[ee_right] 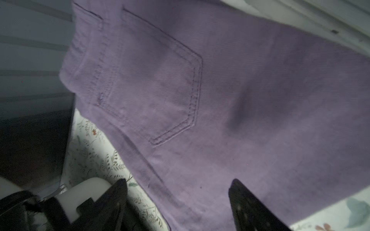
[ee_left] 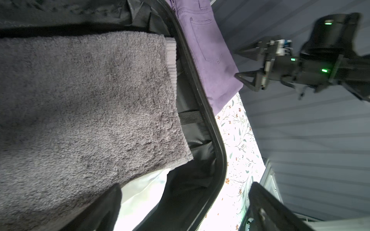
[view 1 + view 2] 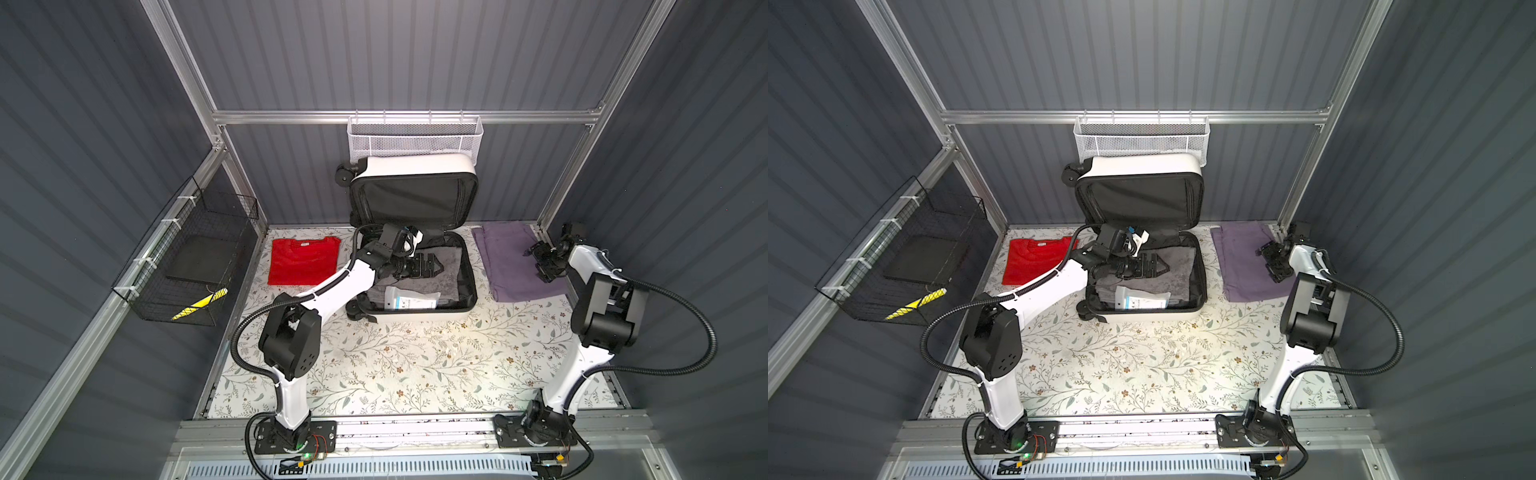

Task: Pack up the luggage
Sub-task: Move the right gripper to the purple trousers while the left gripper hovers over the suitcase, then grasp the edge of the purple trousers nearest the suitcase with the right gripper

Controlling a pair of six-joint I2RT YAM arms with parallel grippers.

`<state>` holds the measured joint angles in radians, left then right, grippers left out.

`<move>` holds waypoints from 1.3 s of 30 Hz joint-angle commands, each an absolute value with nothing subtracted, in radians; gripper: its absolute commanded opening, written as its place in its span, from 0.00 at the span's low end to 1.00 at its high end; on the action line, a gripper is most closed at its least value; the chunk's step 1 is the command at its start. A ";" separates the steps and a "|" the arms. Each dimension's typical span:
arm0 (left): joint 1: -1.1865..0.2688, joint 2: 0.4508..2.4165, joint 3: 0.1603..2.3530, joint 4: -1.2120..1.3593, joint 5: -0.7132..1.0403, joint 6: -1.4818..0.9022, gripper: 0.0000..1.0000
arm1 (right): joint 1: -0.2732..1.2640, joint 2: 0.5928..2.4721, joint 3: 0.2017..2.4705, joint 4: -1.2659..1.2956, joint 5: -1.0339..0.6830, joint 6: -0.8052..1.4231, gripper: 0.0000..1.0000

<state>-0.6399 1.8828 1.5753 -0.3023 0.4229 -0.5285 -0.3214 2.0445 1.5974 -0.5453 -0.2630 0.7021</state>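
Found left end effector spread apart and empty, low over the grey towel inside the luggage, set open at frame centre on the bench, lid upright toward the back wall, white packet at its near edge. Saw right end effector likewise apart, gripping nothing, over purple trousers right of the case. Noted red T-shirt at left.
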 commanded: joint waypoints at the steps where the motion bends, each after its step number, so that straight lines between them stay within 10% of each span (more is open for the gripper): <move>1: -0.642 1.831 1.576 -0.291 0.459 -0.541 1.00 | -0.295 2.123 1.689 -0.670 -0.184 0.671 0.82; 39: -0.686 1.704 1.491 -0.287 0.407 -0.578 1.00 | -0.273 1.853 1.298 -0.686 -0.242 0.733 0.81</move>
